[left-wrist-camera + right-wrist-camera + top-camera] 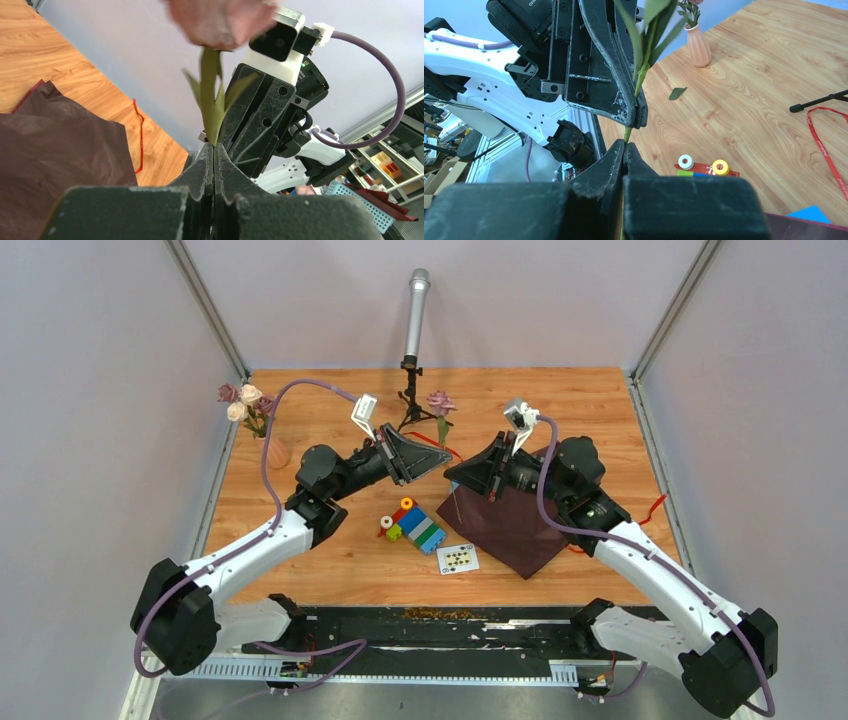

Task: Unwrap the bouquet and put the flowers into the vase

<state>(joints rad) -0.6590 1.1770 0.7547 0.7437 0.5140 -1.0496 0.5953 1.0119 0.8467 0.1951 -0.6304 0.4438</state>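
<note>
Now the left gripper (214, 150) and the right gripper (625, 146) are both clamped tight on the thin green stem of one dusty purple artificial rose (440, 402). The left grips just above the right, the tips nearly touching, a little toward twelve o'clock of the light wooden table (330, 575). The bloom stands above the fingers.

A grey microphone on a black tripod (415, 315) stands at twelve o'clock, just behind the held rose. A cluster of coloured toy blocks (413, 525) lies at six o'clock of the grippers, with a small white dotted card (459, 558) beside it. The flat dark maroon paper sheet (510, 525) lies at four o'clock, partly under the right arm, with thin red ribbon (655, 506) off its three o'clock side. A loose green leaf (677, 93) lies on the wood.

At ten o'clock, well apart, the ribbed salmon-pink vase (276, 452) stands upright with four small purple and cream roses (245, 402) in it. The left forearm lies between it and the held rose.
</note>
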